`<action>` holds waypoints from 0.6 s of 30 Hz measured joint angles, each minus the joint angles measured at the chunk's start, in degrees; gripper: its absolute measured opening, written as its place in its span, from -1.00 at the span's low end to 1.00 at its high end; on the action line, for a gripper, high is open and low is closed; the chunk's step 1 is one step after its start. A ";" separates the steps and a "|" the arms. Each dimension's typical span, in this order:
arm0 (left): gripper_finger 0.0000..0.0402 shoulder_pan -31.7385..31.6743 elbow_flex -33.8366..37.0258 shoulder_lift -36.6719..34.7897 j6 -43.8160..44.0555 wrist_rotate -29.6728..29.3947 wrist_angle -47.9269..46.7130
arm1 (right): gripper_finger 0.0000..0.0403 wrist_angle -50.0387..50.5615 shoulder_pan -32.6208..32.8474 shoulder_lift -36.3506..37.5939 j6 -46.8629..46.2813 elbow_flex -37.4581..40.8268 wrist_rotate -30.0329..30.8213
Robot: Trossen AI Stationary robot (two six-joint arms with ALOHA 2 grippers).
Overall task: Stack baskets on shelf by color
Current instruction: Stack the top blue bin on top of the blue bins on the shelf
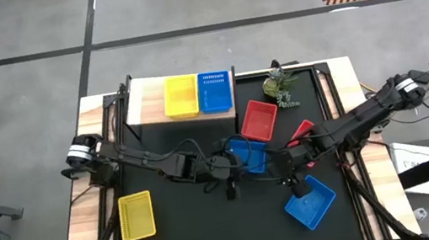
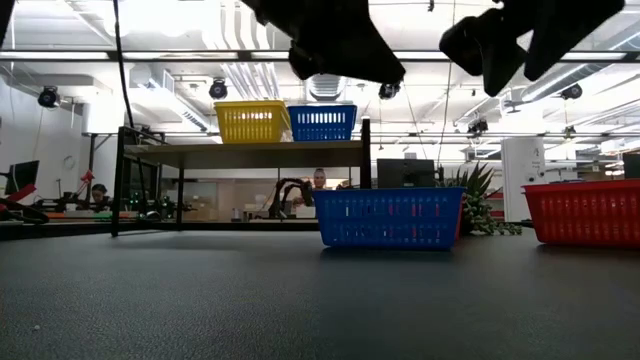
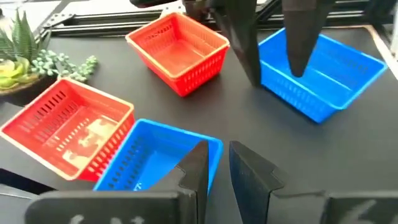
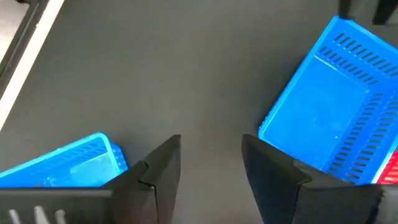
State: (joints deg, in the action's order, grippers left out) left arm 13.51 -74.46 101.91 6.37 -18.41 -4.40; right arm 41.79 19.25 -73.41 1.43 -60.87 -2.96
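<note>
Two dark, jointed robot arms showing silver collars at their shoulders, black cables trailing along the links, left gripper (image 1: 231,187) and right gripper (image 1: 294,186) each wearing flat, tapering black fingers (image 4: 163,168)

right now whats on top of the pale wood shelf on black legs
Two perforated plastic baskets sit side by side on the shelf: a yellow basket and a blue basket. The overhead view shows both empty. The low view shows bare table under the board.

Bright overhead ceiling lights, soft shadows, sharp
</note>
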 joint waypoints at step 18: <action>-0.14 -3.07 0.09 10.93 -4.21 9.05 7.80 | -0.15 -8.74 -0.02 4.15 -1.71 5.91 0.17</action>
State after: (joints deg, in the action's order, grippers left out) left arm 10.43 -74.37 112.84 2.16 -9.37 3.40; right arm 33.05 19.22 -69.25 -0.28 -54.96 -2.79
